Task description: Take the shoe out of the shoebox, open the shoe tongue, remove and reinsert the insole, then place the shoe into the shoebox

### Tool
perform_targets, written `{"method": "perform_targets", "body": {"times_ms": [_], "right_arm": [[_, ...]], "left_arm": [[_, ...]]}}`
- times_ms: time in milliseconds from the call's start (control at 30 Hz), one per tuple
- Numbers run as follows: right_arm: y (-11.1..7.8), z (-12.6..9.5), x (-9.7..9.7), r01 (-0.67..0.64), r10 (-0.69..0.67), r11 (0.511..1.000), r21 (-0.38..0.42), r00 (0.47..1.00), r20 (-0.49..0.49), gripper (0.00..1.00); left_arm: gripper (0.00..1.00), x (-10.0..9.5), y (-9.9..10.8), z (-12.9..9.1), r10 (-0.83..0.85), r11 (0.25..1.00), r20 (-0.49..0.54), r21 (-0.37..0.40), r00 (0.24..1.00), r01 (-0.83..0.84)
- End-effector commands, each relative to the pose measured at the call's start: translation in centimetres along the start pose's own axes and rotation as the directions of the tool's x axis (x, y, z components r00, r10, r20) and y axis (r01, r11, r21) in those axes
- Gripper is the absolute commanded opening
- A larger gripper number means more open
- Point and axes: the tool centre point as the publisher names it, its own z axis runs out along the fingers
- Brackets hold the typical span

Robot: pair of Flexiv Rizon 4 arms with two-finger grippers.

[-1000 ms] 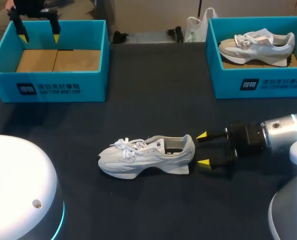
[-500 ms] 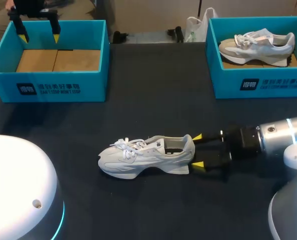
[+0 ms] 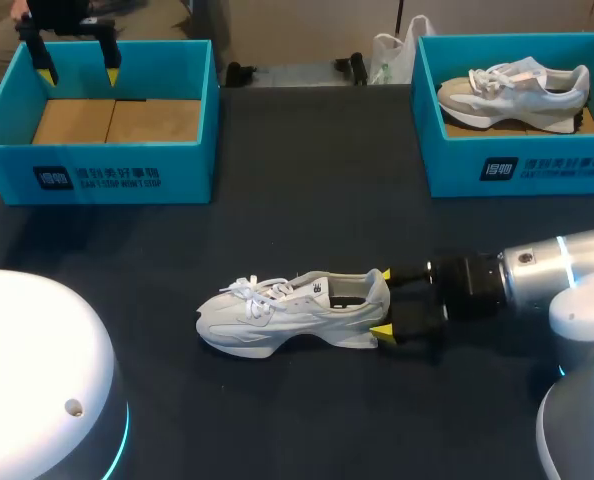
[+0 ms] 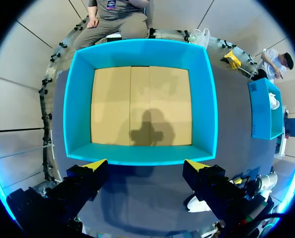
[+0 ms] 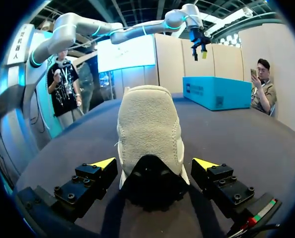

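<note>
A pale grey sneaker point(image 3: 292, 310) with white laces lies on its sole on the dark table, toe to the left. My right gripper point(image 3: 383, 303) is at its heel, open, one yellow tip on each side of the heel. In the right wrist view the heel point(image 5: 148, 129) stands between the fingers point(image 5: 104, 162) with a small gap on both sides. My left gripper point(image 3: 77, 72) hangs open over the far edge of the left blue shoebox point(image 3: 97, 180). In the left wrist view that gripper point(image 4: 146, 166) is above the near wall of the shoebox point(image 4: 78, 99), which shows only a cardboard floor.
A second blue shoebox point(image 3: 517, 170) at the back right holds another pale sneaker point(image 3: 512, 85). Bare dark table lies between the two boxes and around the sneaker. My arms' white bases fill the near left and right corners.
My right gripper has slid left along the table until its open fingers straddle the sneaker's heel. The sneaker and the left arm have not moved.
</note>
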Motion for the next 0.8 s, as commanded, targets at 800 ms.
{"method": "perform_targets", "body": {"times_ms": [800], "right_arm": [[-0.1,2.1,0.0,0.009,-0.01,1.0,-0.016,1.0,-0.017,1.0]], "left_arm": [[1.0,0.0,0.0,0.0,0.0,1.0,0.0,0.0,1.0,0.0]]}}
